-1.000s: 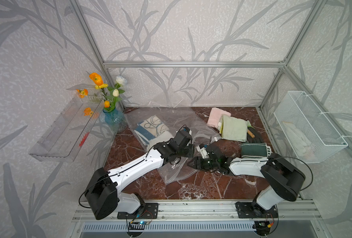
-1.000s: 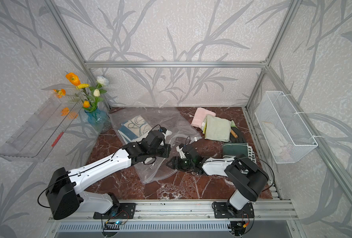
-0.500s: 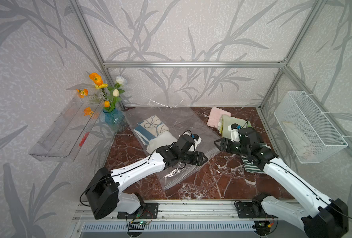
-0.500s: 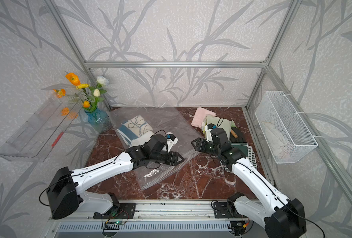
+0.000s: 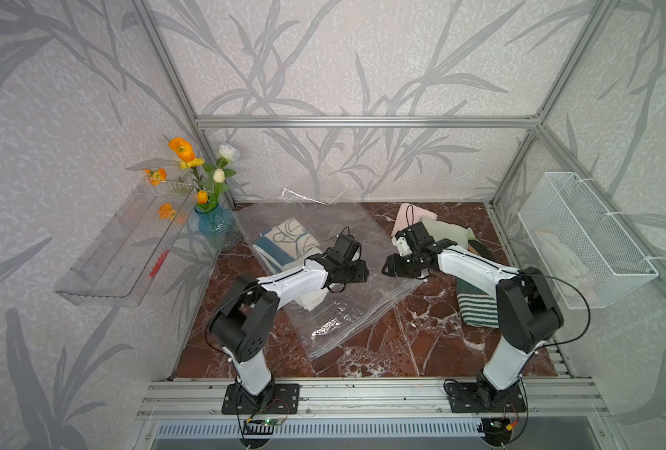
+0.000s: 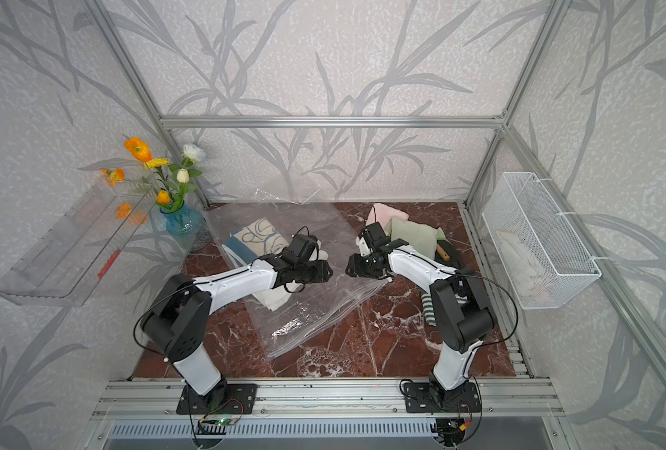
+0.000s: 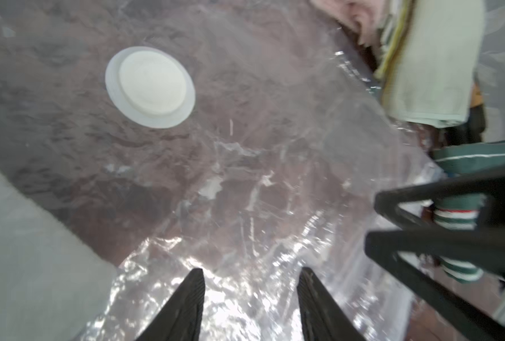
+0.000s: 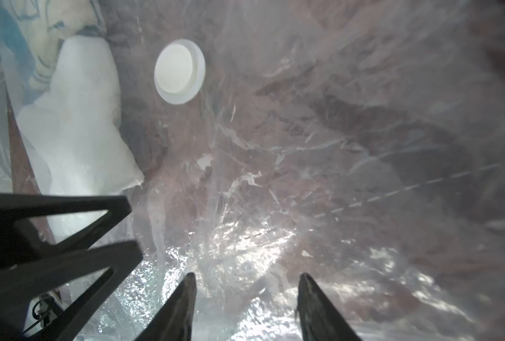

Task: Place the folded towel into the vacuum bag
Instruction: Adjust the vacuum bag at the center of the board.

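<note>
Both arms are over the bag [image 5: 343, 307], tips facing each other. Left gripper [image 7: 249, 274]: fingers about half apart, nothing between them, only crinkled film below. Right gripper [image 8: 247, 279]: the same, parted and empty. The bag lies flat and slantwise on the table [image 5: 401, 343], valve [image 7: 150, 87] up, zip strip [image 5: 362, 323] along the near right edge. A patterned towel [image 5: 284, 241] and a white towel [image 5: 312, 300] already show through the plastic.

The loose towels are piled at the right, just beside the bag. The green towel [image 5: 440, 233] is nearest the right arm, so I'd take it as the next one in, though I can't be sure.

To do this well, the left should pinch only the top layer at the strip and lift it to hold the mouth open; catching both layers would shut it. The right should grip the towel across its fold so it doesn't unroll, come in low, and push it well past the strip. The film looks slick, so a shallow pinch may slip.
</note>
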Tool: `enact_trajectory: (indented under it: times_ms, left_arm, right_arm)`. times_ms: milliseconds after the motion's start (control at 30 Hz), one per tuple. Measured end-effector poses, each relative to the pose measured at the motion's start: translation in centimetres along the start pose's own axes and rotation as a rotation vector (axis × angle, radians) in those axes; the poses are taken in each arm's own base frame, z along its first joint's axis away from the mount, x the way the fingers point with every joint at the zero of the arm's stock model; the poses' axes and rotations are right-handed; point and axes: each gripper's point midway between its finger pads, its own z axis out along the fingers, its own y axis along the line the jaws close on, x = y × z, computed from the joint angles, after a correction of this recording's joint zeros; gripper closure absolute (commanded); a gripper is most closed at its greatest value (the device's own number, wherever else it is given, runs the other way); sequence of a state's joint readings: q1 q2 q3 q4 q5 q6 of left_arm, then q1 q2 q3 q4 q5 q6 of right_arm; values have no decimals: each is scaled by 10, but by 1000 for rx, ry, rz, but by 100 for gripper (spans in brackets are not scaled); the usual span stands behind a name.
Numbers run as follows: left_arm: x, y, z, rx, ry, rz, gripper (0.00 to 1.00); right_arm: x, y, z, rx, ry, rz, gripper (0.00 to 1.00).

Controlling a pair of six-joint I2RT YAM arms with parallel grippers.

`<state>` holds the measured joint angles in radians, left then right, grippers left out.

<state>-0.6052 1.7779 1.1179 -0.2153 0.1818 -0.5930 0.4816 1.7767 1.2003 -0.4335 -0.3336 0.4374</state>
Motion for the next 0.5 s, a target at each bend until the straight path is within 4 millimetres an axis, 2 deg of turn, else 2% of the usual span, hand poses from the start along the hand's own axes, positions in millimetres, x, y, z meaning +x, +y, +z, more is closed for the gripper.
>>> enact_trajectory:
  times_ms: [67, 133, 200, 300, 433, 500]
  left_arm:
    - [8, 13, 14, -36, 28, -11, 48]
    - [14, 24, 19, -59, 37, -19, 48]
    - [24, 35, 21, -79, 43, -24, 48]
    - [32, 44, 13, -87, 23, -26, 47]
    - [50, 63, -6, -138, 29, -33, 46]
    - [54, 72, -16, -168, 32, -41, 46]
  right_arm:
    - [11, 4, 6, -14, 28, -8, 45]
    - [16, 6, 7, -26, 46, -10, 45]
    - [11, 0, 2, -24, 35, 3, 44]
    - [-13, -31, -21, 29, -26, 58, 37]
    - [-56, -93, -70, 177, -177, 163, 28]
    - [-67, -126, -93, 264, -242, 222, 25]
